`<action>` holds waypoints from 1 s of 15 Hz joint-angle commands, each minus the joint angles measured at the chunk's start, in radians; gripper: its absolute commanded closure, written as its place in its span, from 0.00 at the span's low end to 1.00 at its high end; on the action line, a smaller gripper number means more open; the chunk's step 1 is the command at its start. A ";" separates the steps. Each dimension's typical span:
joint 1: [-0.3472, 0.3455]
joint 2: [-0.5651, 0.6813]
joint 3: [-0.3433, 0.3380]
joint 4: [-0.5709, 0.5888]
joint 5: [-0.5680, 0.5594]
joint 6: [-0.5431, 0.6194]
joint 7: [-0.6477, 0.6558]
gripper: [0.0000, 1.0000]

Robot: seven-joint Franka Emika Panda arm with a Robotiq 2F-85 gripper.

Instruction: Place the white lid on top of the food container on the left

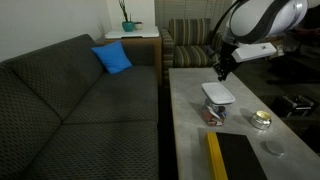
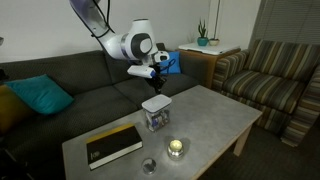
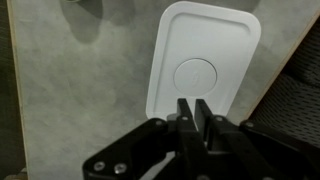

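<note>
The white lid (image 1: 218, 93) (image 2: 155, 101) lies flat on top of the food container (image 1: 215, 113) (image 2: 155, 120), whose dark and reddish contents show through its clear wall. The container stands near the middle of the grey table (image 1: 188, 125). My gripper (image 1: 221, 74) (image 2: 157, 85) hangs just above the lid and looks apart from it in both exterior views. In the wrist view the lid (image 3: 205, 60) fills the upper middle. The gripper (image 3: 193, 102) points at its near rim, the jaws almost together with only a thin slit and nothing seen between them.
A dark book with a yellow edge (image 1: 235, 158) (image 2: 112, 145) lies near the table's end. A small round container with yellowish contents (image 1: 261, 120) (image 2: 176, 148) and a grey disc (image 1: 272, 148) (image 2: 149, 165) sit nearby. A grey sofa (image 1: 70, 100) runs alongside the table.
</note>
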 commanded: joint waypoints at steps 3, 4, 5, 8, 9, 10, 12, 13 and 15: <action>0.004 -0.120 -0.002 -0.137 -0.021 -0.026 0.000 0.39; 0.004 -0.130 -0.003 -0.149 -0.021 -0.027 0.002 0.33; 0.006 -0.139 -0.004 -0.160 -0.023 -0.029 0.004 0.27; 0.011 -0.160 -0.008 -0.186 -0.026 -0.037 0.012 0.05; 0.011 -0.168 -0.008 -0.194 -0.026 -0.043 0.013 0.00; 0.012 -0.173 -0.008 -0.202 -0.027 -0.042 0.014 0.00; 0.012 -0.180 -0.008 -0.211 -0.027 -0.045 0.015 0.00; 0.013 -0.179 -0.008 -0.213 -0.027 -0.043 0.016 0.00; 0.014 -0.188 -0.008 -0.222 -0.027 -0.049 0.018 0.00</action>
